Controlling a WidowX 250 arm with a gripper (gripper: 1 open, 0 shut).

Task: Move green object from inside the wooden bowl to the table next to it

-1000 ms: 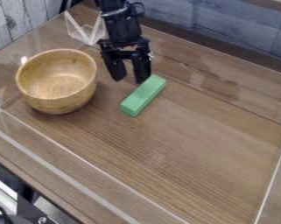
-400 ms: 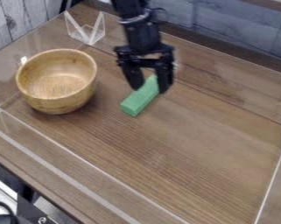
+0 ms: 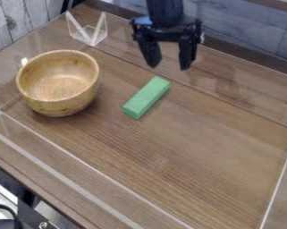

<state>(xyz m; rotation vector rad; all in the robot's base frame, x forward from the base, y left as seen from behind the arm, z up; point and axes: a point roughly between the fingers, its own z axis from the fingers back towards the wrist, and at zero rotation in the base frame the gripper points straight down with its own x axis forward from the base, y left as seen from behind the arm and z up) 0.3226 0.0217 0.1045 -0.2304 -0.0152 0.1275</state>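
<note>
The green object (image 3: 147,97) lies flat on the table (image 3: 193,152), just right of the wooden bowl (image 3: 60,82), whose pale inside holds nothing. It touches neither the bowl nor the gripper. My gripper (image 3: 167,54) hangs above the table behind the green block, toward the back edge. Its two dark fingers (image 3: 148,52) point down, spread apart, with nothing between them.
Clear acrylic walls (image 3: 38,159) edge the tabletop on the front and sides. A small clear bracket (image 3: 86,29) stands at the back left. A grey plank wall rises behind the table.
The gripper has risen and moved back and to the right, away from the green block. The block stays where it lay beside the bowl.
</note>
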